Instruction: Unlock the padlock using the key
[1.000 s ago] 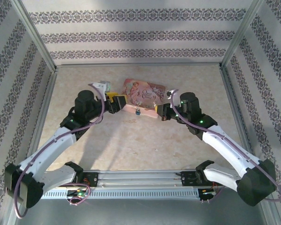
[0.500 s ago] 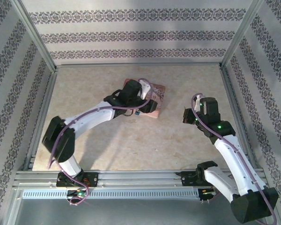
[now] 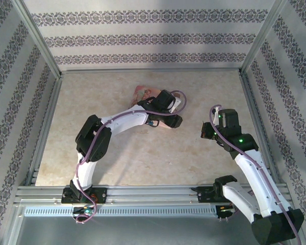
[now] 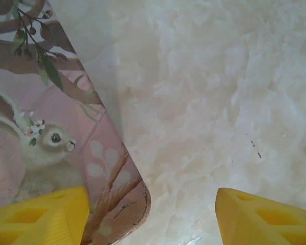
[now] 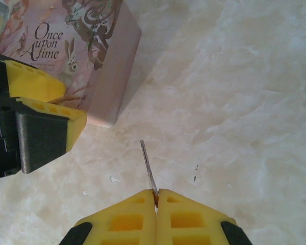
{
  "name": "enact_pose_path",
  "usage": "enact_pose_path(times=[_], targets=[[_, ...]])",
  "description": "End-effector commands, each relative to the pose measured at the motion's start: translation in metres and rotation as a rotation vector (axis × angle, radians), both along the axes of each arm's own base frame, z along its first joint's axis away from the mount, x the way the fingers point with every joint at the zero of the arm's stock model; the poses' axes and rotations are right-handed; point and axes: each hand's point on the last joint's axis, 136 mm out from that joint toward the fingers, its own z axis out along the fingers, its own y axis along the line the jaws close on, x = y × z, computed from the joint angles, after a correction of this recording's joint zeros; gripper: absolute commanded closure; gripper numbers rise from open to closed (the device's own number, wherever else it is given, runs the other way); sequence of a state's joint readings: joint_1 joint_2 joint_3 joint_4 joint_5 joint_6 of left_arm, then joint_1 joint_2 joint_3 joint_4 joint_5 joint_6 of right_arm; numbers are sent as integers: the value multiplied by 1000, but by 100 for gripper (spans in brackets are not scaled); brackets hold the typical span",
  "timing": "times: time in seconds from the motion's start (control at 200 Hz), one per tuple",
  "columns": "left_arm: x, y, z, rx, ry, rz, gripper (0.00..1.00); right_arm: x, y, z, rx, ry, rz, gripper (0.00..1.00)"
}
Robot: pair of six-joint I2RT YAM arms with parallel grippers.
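right arm: bent up from the near right bench edge, wrist right of centre
right pincer: yellow tips pressed together, pinching the key
key: thin metal blade sticking out from between the right tips, pointing away and slightly left, over bare bench, apart from the box
left arm: reaches from the near left base diagonally across the centre, wrist over the box's right end
left pincer: spread wide, nothing between the tips; one tip over the box's rounded corner, the other over bare bench beside it; can't tell if it touches the box
padlock: small bluish speck at the box's near edge, just under the left arm, mostly hidden; shackle state can't tell
box: flat, pink, rabbit picture and "Once upon A time" on the lid, lying past mid-bench; left arm covers most of it in the top view, far left corner showing
pincers to each other: near, not touching, right one to the right of the box
walls: striped pattern, round the far and side edges
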State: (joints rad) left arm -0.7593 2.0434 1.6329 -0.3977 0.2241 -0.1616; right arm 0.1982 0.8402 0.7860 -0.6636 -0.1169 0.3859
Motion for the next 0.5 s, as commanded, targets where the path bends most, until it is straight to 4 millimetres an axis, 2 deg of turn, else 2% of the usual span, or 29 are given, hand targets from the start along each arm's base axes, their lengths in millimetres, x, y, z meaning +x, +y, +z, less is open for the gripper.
enact_pose_path(times=[0.0,0.285,0.495], targets=[[-11,6,-11,48,46,-11,33,1,-2,7,0,-12,-3,100],[-32,14,-9,-11,69,-6,33,6,2,3,11,5,10,100],[-32,11,-4,-34,69,-6,33,9,5,-1,16,7,18,100]])
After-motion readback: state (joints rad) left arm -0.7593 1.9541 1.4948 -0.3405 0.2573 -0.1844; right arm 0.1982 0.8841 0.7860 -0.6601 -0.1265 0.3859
